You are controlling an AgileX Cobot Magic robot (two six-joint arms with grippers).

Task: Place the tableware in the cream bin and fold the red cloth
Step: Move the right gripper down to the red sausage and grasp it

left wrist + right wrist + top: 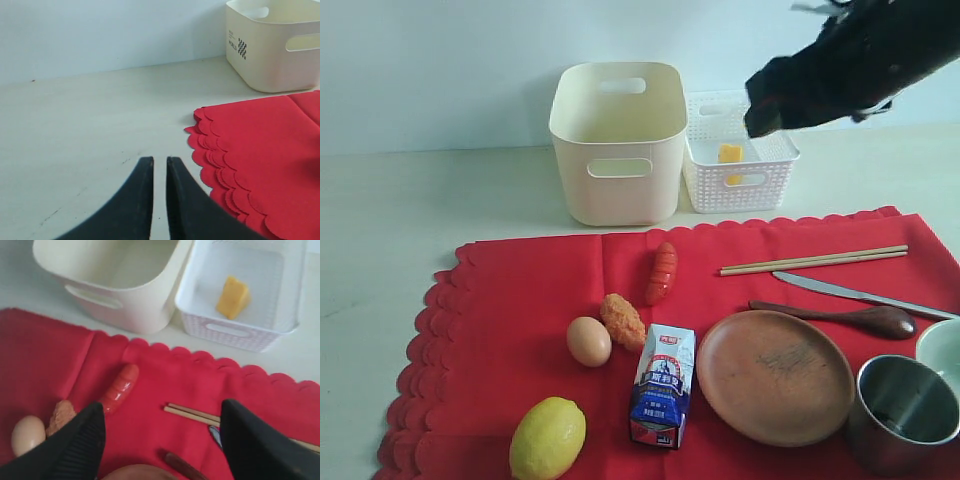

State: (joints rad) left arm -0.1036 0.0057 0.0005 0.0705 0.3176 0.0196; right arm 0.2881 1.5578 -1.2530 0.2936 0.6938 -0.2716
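The smooth cream bin (272, 47) near the table's far edge has "WORLD" printed beside a checkered patch. The milk carton (661, 385) has lettering too small to read. On the right half of the scalloped red cloth (520, 300) lie a round wooden plate (775, 375), pale chopsticks (813, 261), a silver knife (860, 294), a dark spoon (840, 316) and a steel cup (902, 412). The left gripper (160, 165) is pinched together on nothing. The right gripper (162, 407) is spread wide and empty.
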